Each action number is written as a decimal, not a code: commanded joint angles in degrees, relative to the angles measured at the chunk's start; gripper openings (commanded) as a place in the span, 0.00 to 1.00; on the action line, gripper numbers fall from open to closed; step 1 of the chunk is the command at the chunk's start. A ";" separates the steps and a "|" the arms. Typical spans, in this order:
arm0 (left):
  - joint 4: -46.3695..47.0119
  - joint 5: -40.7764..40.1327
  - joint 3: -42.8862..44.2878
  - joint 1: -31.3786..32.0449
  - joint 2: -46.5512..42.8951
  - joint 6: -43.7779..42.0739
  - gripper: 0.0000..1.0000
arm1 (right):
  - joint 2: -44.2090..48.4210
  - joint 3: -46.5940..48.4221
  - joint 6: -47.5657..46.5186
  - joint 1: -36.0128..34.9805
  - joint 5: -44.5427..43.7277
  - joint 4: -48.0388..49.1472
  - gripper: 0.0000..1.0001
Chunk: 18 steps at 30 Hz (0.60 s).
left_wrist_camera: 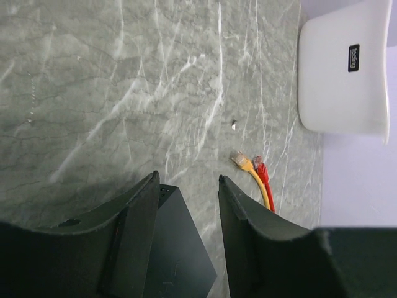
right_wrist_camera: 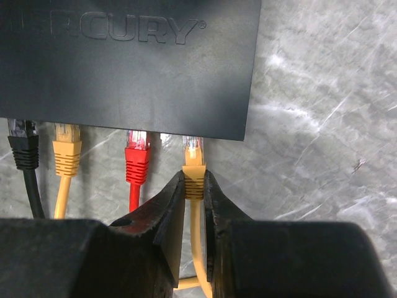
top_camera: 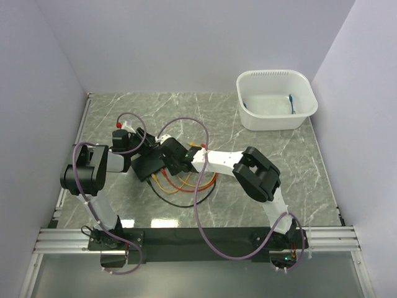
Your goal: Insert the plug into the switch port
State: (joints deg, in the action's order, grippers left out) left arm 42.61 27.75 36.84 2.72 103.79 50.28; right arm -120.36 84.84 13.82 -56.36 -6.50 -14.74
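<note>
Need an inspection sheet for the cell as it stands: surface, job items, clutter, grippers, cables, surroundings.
Surface: grey veined table, no spills seen.
Job's things: black switch mid-table; held yellow plug with its tip at a port, seating cannot be told.
Clutter: white tub far right, small blue item inside.
Grippers: right gripper shut on the held yellow plug; left gripper open, straddling the switch's corner.
Cables: black plug, second yellow plug, red plug at neighbouring ports; loose yellow end and loose red end on the table; purple arm cables loop over the work.
Surroundings: white walls; metal rail at the near edge.
</note>
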 commanded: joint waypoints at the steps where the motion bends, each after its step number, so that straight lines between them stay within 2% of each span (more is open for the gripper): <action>1: -5.17 -1.98 -0.46 0.71 1.86 -1.68 0.49 | -0.06 2.09 -0.81 2.48 -2.55 5.07 0.00; 6: -8.15 -5.16 2.96 0.71 1.86 -2.12 0.51 | 0.21 1.56 -1.87 3.18 -2.20 5.69 0.00; 13: -8.16 -5.95 8.59 0.36 7.03 -0.63 0.52 | -0.14 0.68 -2.22 3.27 -1.23 6.57 0.00; 18: -3.08 -4.38 7.11 0.44 7.48 1.13 0.52 | -0.32 0.85 -2.57 3.27 -1.23 6.48 0.00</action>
State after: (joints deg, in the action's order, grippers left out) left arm 38.30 23.27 45.01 2.94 110.32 50.96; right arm -120.46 84.82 11.92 -53.69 -6.31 -12.58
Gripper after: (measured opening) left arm 0.515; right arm 0.208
